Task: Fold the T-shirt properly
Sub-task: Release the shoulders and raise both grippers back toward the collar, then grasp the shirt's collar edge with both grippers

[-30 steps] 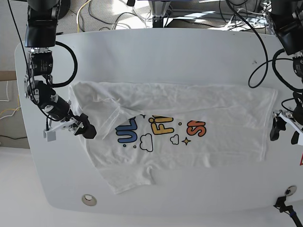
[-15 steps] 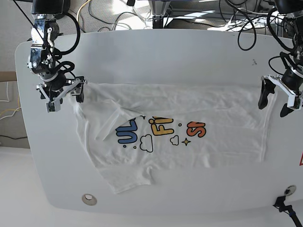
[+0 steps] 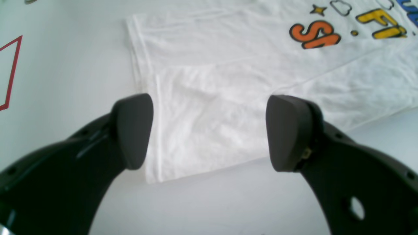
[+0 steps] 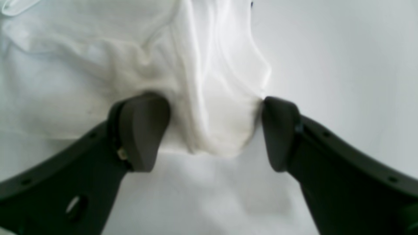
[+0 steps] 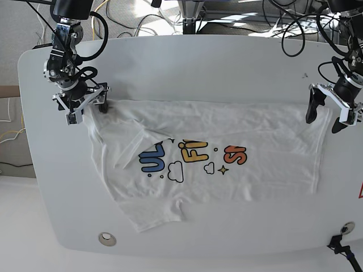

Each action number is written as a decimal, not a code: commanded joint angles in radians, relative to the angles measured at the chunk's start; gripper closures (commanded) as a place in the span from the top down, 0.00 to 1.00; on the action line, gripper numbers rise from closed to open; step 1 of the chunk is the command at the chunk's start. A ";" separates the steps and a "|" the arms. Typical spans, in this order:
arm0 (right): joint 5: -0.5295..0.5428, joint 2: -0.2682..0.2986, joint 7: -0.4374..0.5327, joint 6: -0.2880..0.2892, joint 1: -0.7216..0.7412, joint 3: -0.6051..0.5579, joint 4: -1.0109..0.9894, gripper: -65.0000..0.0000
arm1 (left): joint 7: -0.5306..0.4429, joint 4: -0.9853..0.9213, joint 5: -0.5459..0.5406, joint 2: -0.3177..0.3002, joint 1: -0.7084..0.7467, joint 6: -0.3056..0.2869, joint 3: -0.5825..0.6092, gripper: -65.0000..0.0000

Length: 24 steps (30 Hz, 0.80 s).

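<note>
The white T-shirt (image 5: 227,130) lies spread across the table with a layer folded over the top of its blue, yellow and orange print. My left gripper (image 5: 324,116) is open over the shirt's far right corner. In the left wrist view (image 3: 210,130) the folded corner of the T-shirt (image 3: 209,107) lies between the fingers. My right gripper (image 5: 88,109) is closing at the far left corner. In the right wrist view (image 4: 212,133) a bunched, wrinkled edge of the T-shirt (image 4: 215,98) sits between the jaws, touching them.
The white table (image 5: 198,62) has a round metal grommet (image 5: 105,239) near the front left edge. A red line marking (image 3: 9,71) lies right of the shirt. Cables (image 5: 170,17) hang behind the far edge.
Both grippers have moved toward the far edge: the right from the shirt's left sleeve up to its far left corner, the left up to the far right corner. The left stays open; the right is starting to close.
</note>
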 commanded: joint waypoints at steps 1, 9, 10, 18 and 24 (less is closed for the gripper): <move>0.005 0.012 0.022 0.005 0.012 0.006 -0.013 0.66 | -0.029 0.017 0.015 -0.004 -0.007 -0.001 -0.008 0.78; 0.011 0.018 0.096 0.006 0.012 0.006 -0.122 0.04 | -0.027 -0.089 0.070 0.011 -0.043 -0.005 -0.003 0.79; 0.011 0.018 0.096 0.006 0.012 0.006 -0.122 0.01 | -0.027 -0.113 0.070 0.011 -0.061 -0.005 -0.003 0.79; 0.007 0.018 0.096 0.006 0.011 0.006 -0.123 0.00 | -0.027 -0.293 0.070 0.010 -0.116 -0.007 -0.003 0.78; 0.010 0.015 0.096 0.006 0.004 0.006 -0.123 0.00 | -0.027 -0.369 0.070 0.010 -0.127 -0.007 -0.003 0.78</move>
